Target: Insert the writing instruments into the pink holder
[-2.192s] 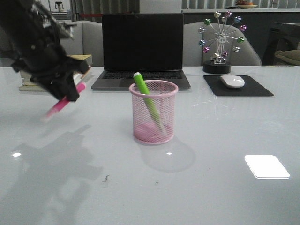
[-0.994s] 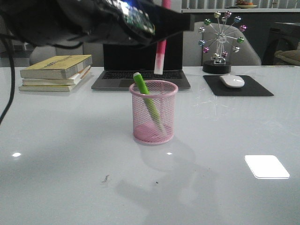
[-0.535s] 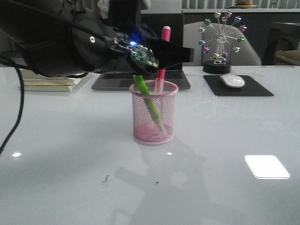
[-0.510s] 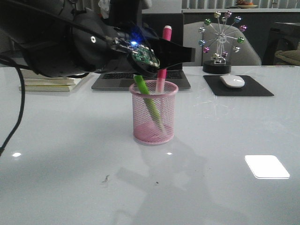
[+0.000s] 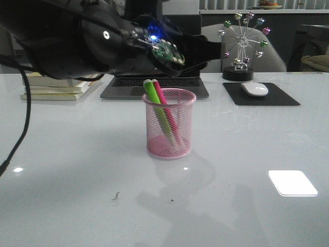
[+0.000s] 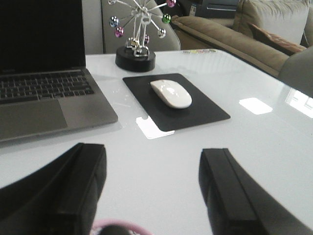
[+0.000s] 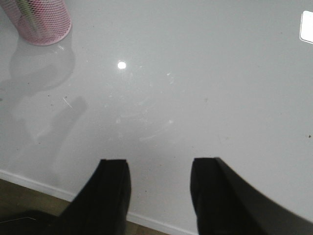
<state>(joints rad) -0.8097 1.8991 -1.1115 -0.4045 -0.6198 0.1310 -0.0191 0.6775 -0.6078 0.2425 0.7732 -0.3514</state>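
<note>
pink holder rim cropped, markers mesh-veiled

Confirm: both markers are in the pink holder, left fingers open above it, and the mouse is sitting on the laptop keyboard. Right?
Not quite. The mouse sits on the black mouse pad beside the laptop, not on the keyboard; the left wrist view shows it. The rest holds: the green marker and pink marker are in the pink holder, with the left fingers open above it.
</note>
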